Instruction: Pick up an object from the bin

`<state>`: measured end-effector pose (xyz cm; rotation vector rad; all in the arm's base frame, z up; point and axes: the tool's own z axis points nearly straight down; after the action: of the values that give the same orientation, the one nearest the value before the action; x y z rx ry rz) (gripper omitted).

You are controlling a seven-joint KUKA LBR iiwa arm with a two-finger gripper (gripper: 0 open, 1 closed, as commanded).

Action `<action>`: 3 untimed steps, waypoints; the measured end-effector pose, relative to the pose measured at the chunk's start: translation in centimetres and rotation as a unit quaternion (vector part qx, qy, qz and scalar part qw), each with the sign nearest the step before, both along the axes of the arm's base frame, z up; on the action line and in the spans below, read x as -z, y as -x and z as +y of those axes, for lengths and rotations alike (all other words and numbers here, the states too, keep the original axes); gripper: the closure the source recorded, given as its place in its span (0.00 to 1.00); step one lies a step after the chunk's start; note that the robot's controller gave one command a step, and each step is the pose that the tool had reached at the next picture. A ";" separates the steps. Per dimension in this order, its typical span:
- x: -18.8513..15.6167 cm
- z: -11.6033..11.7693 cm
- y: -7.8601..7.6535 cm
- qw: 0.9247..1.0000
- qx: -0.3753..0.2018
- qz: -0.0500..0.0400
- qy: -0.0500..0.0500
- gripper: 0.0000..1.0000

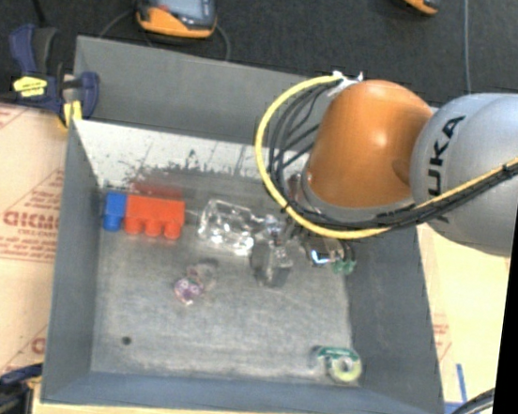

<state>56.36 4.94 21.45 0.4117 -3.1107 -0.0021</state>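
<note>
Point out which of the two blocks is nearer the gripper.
The red block, the wider of the two: it lies on the side of the small blue block that faces the gripper.

Grey KUKA arm (476, 173), orange cover (367, 145), yellow cable (261, 137)

Item: clear plastic piece (228, 226), the thing nearest my gripper (275, 262)
Look: transparent, lumpy, irregular outline, bright glints on its surface
Pose: lying low on the floor, longer side across the view
Place: back half of the bin (216, 387), near the middle, just right of the red block (155, 216)
Relation to my gripper: just left of it; contact I cannot tell
</note>
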 end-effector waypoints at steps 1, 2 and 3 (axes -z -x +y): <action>5.9 6.0 -4.3 0.999 0.035 -0.003 -0.001 1.00; 5.6 0.4 1.2 0.973 -0.231 -0.002 0.001 1.00; 10.9 -0.2 4.9 0.957 -0.289 -0.001 -0.001 1.00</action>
<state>51.50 4.74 10.58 1.2924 -2.8607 -0.0037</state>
